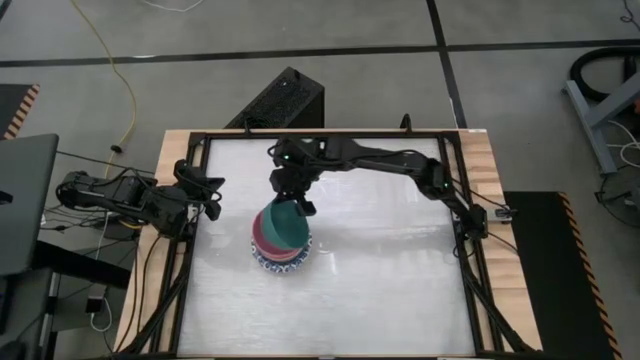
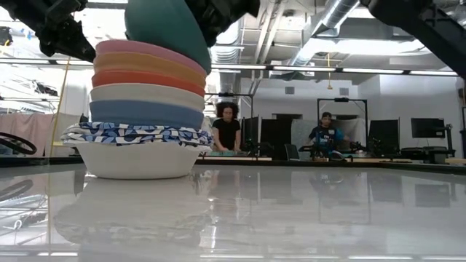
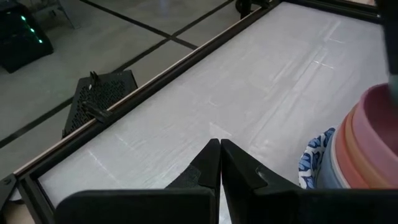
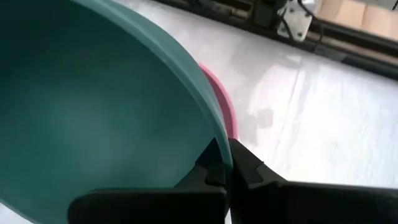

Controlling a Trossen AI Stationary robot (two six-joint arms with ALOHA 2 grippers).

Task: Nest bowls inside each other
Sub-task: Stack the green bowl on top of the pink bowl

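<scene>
A stack of bowls (image 1: 278,255) stands left of the table's middle. A white bowl with a blue-patterned rim (image 2: 137,156) sits at the bottom. Blue, cream, red and orange ones are nested above it, and a pink bowl (image 2: 149,49) is on top. A teal bowl (image 2: 164,29) hangs tilted right over the pink one, with my right gripper (image 4: 227,155) shut on it. My left gripper (image 3: 220,146) is shut on nothing. It waits above the table's left edge (image 1: 212,200), with the stack (image 3: 367,149) off to its side. My right gripper pinches the teal bowl's rim (image 4: 214,134), one finger (image 4: 208,167) inside the bowl and the other (image 4: 249,169) outside. The fingers slant down from the table's far side. The bowl hangs tilted, its lower side at the pink bowl's rim (image 4: 221,93). Whether the two bowls touch, I cannot tell.
A black frame (image 1: 455,215) runs around the white tabletop. A black box (image 1: 285,100) stands beyond the far edge. The table's right half and near part lie bare (image 1: 390,270). In the low view, two people (image 2: 227,125) sit in the room beyond.
</scene>
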